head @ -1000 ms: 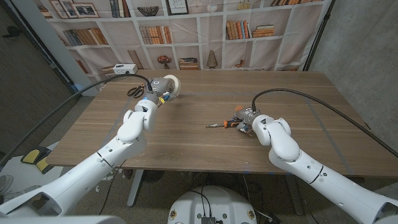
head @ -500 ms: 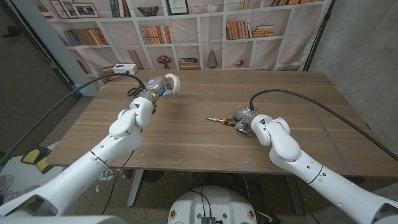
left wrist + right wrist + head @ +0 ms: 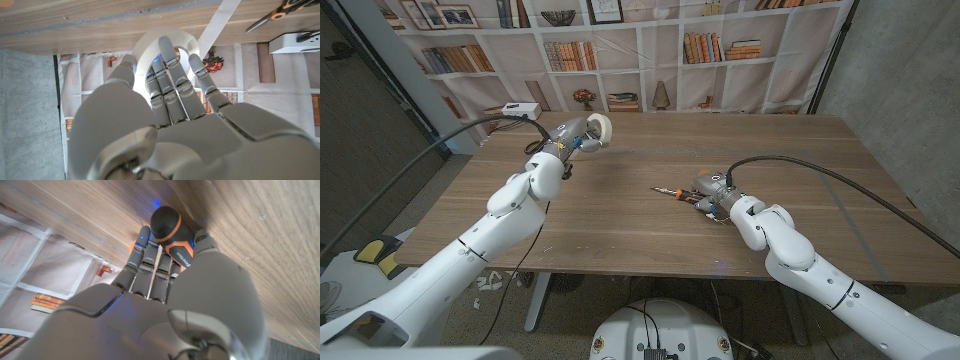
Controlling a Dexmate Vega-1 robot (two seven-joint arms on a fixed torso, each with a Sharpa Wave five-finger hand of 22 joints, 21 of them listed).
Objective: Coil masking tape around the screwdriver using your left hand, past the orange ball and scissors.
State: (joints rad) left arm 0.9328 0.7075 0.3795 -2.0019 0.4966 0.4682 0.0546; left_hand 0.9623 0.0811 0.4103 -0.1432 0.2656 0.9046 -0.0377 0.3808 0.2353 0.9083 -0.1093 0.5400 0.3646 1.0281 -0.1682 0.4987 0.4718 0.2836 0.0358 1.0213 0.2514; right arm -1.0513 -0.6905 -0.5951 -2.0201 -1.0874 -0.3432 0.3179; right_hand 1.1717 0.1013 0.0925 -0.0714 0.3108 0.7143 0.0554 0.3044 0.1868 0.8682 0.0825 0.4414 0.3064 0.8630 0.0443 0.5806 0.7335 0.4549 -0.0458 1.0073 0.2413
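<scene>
Wooden table point(image 3: 620, 220): left hand point(image 3: 570, 140) grips masking tape point(image 3: 599, 129) near the far edge; right hand point(image 3: 712, 194) clasps the screwdriver point(image 3: 682, 195) mid-table.

Wooden table point(image 3: 620, 215) — scissors point(image 3: 280, 11) lying at far-left corner.

Screwdriver handle point(image 3: 172, 232) — white lettering, too blurred to read.

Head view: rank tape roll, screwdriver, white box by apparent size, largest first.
1. Screwdriver, longest, though the right robot hand covers part of its handle.
2. Tape roll and white box look about alike; the box sits farther back, so I won't rank them.
</scene>
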